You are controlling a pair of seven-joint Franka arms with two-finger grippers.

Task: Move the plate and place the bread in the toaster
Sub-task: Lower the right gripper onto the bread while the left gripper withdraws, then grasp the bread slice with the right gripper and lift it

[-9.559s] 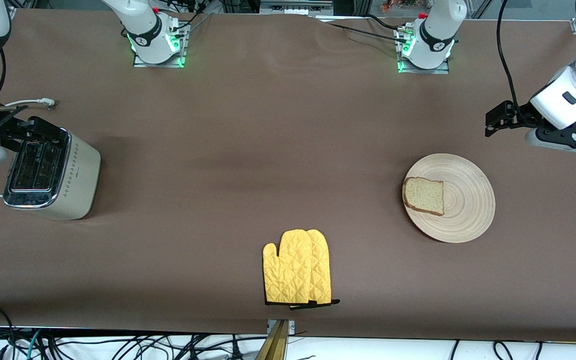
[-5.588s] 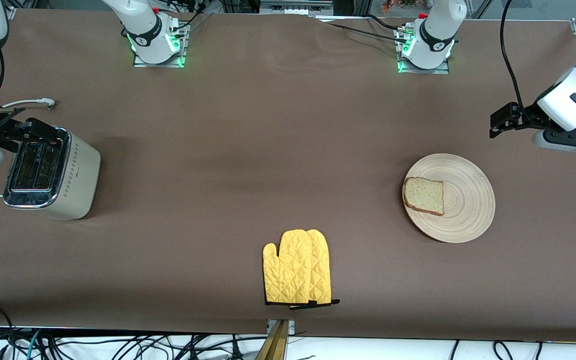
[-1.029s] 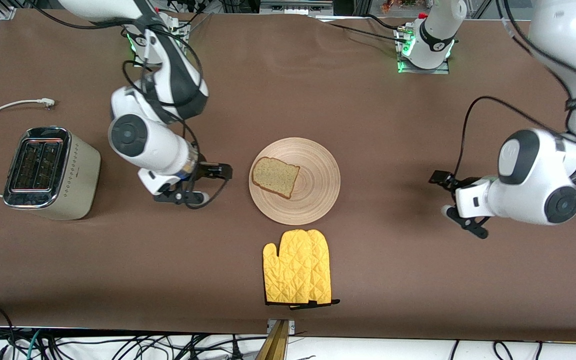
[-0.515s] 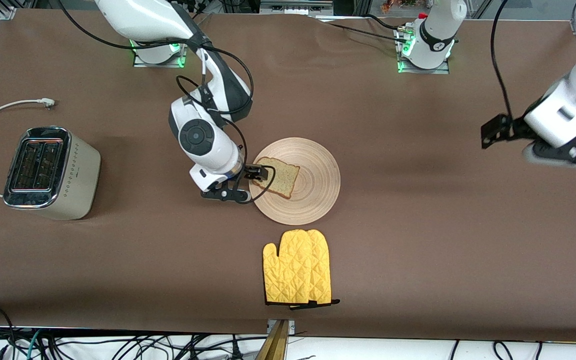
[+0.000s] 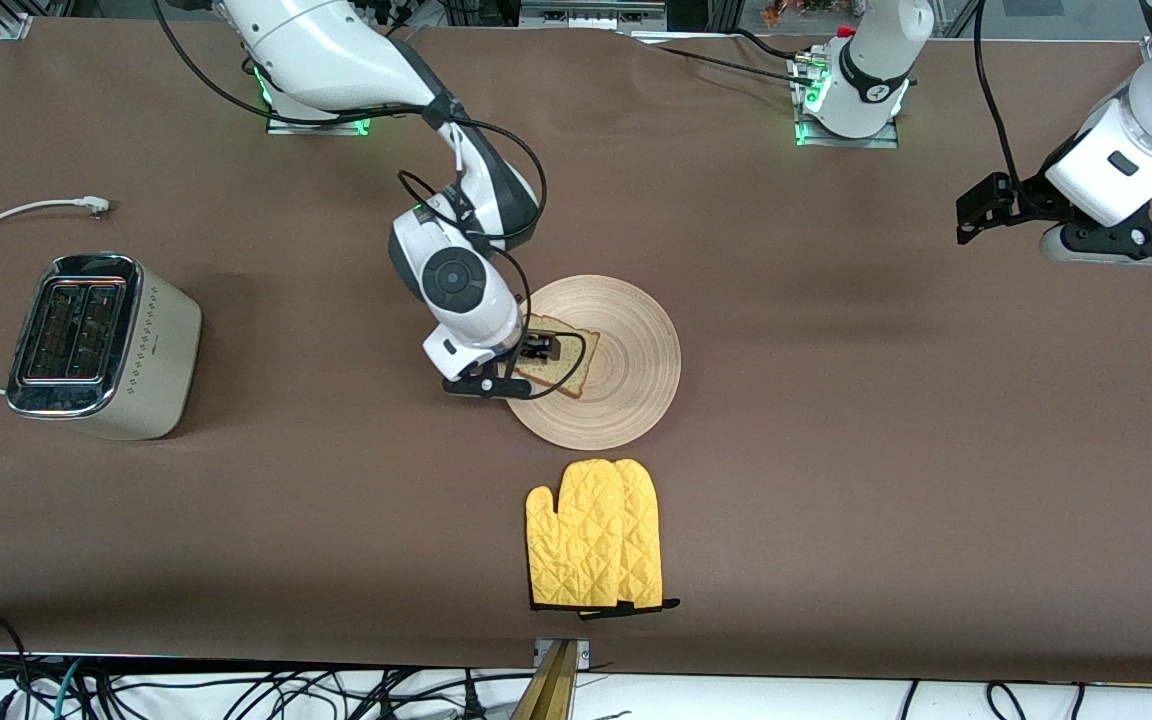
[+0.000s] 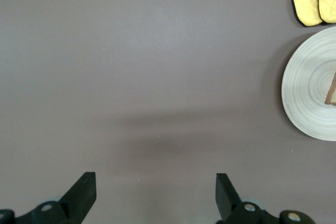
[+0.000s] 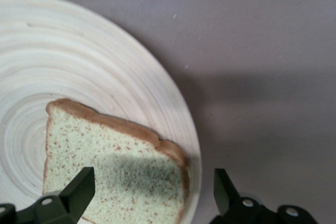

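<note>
the plate sits in the middle of the counter, with the yellow oven mitts just at its 6 o'clock. the bread lies flat on the plate, near the rim at 9 o'clock. the toaster stands well apart, at the right arm's end of the counter.

the right gripper hangs low over the bread. its fingers are wide open and hold nothing.

the bread looks light, soft and crumbly. a hard squeeze would likely squash or tear it. i think the best hold is a gentle pinch across two crust edges, since the crust is firmer than the middle.

the left gripper waits over bare counter at the left arm's end, open and empty.
</note>
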